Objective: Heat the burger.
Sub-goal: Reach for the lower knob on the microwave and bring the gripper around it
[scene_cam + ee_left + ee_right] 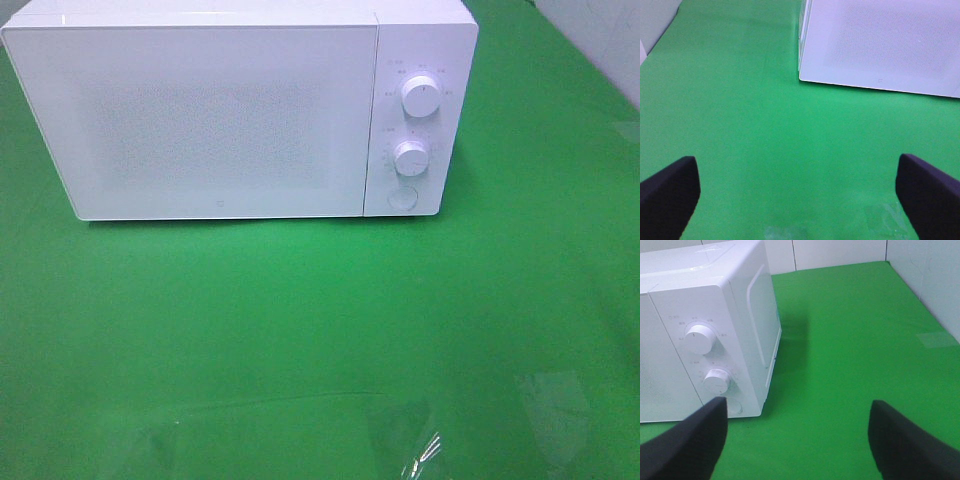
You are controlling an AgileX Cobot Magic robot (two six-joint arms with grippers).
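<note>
Exterior high view: the microwave (440,40) stands at the far side of the green bench (300,330) with its door (150,150) shut. On its right-hand panel are an upper knob (421,96), a lower knob (411,157) and a round button (403,198). The burger is not in view. It does not lie on any part of the bench that shows, and the frosted white door hides whether it sits inside. Neither arm reaches into this view.

Left wrist view: the left gripper (799,192) hangs over bare green cloth with its fingers spread as wide as they go. It holds nothing and touches nothing. The door-side corner of the microwave lies well ahead of it.

Right wrist view: the right gripper (800,440) is also open, a little less wide, and empty. It faces the microwave's control corner, and its inner finger appears near the round button and the lower knob without touching them.

With the door closed and no burger outside, the step in hand is probably at the controls. The next move then calls for the right gripper to go to a knob, close on it and twist. If the burger is elsewhere, the door must be opened first.
</note>
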